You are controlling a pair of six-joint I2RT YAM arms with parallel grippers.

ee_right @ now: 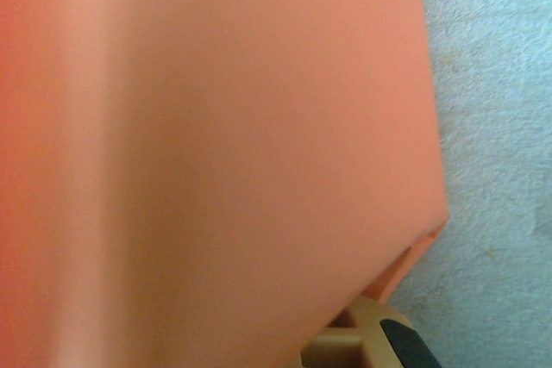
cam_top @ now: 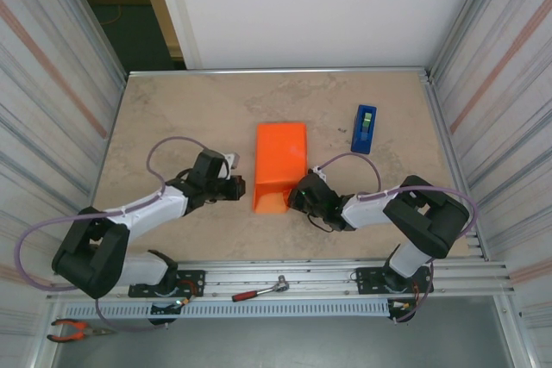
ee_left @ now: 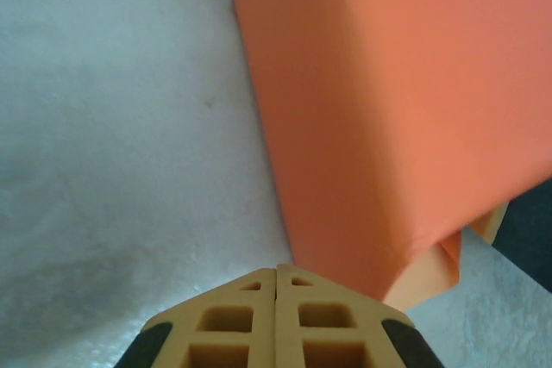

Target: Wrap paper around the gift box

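Beige stone-look tabletop (cam_top: 172, 118) is carrying the orange paper (cam_top: 279, 165), lying folded between both grippers. Clenched empty, the left gripper (ee_left: 276, 275) is sitting just beside its edge; the right gripper (cam_top: 297, 196) is sitting partly under its corner, grip impossible to tell.

The paper (cam_top: 280, 165) is plain bright orange, the tape dispenser (cam_top: 364, 128) blue, the surface (cam_top: 198, 118) mottled beige, and the left hand (ee_left: 276, 271) is yellow-tan with black patches.

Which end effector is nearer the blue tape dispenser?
The right end effector, at the orange paper's right side; the tape dispenser lies on that side, while the left end effector sits across the paper.
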